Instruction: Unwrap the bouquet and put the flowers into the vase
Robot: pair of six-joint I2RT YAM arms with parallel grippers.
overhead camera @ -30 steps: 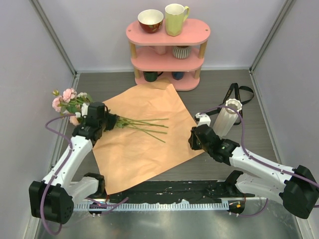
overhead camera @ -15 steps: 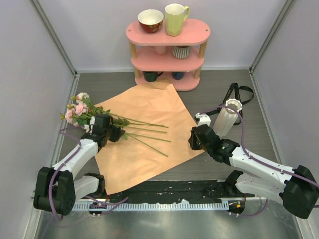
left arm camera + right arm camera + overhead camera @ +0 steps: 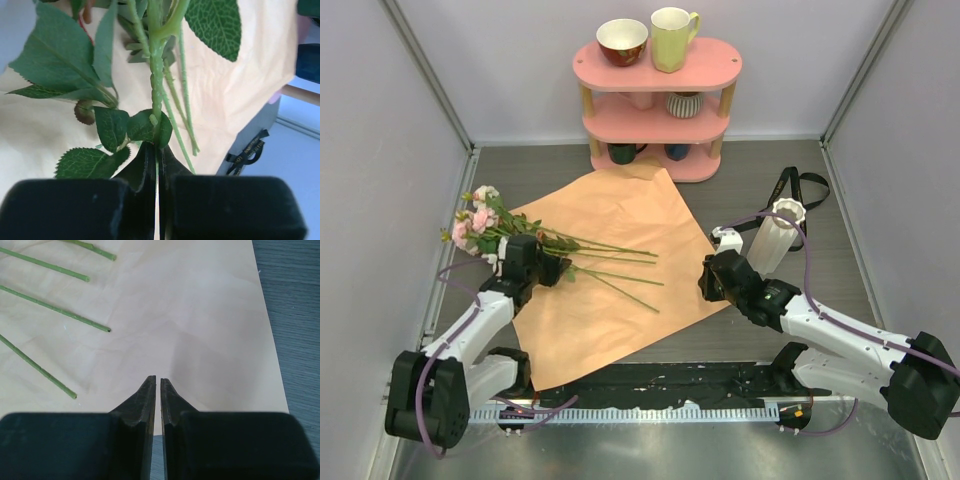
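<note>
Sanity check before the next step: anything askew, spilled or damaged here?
Nothing spilled or broken. The black ribbon lies loose on the table by the upright vase, and the flowers lie fanned apart on the flat paper, left pincer closed on a stem.

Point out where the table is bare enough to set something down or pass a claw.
Bare table lies back-left, between the shelf and the flowers; also right of the vase, toward the side wall. The near half of the paper is unoccupied. Crowded: stems around the left claw, and ribbon behind the vase.
</note>
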